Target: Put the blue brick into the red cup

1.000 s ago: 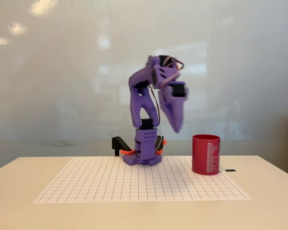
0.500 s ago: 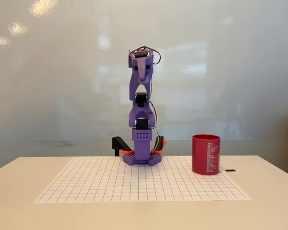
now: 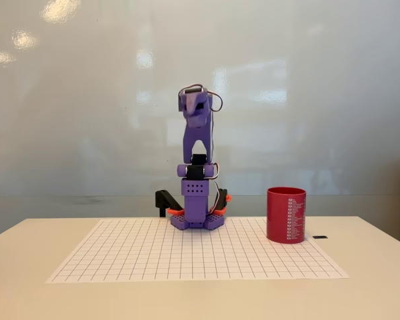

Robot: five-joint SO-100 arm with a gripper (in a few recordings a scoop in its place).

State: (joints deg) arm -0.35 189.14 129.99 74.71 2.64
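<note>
1. Fixed view, facing the table front-on: a purple plastic five-joint robot arm [image 3: 197, 167] stood folded upright on its base at the far edge of a white paper mat printed with a black grid [image 3: 187, 257], which lay on a pale tabletop [image 3: 27, 280].
2. The gripper [image 3: 195, 109] sat at the very top of the folded arm, pointing toward or away from the camera; whether its claw was spread or pressed together could not be told, and nothing could be seen pinched in it.
3. The dark red, straight-sided cylindrical cup [image 3: 286, 215], with a strip of small white printed marks down its side, stood upright at the right of the mat, well apart from the arm's base.
4. The small blue toy brick could not be made out on the mat or table; judging by this, it may have lain inside the cup already, or been hidden elsewhere.
5. A small black object [image 3: 320, 237] lay on the table just right of the cup.
6. Risk, as a judgement: if the brick was outside the cup, the task was unfinished and the arm was parked away from it.
7. Further risk: a swing toward the right could knock the cup over, since it stood unsupported.
</note>
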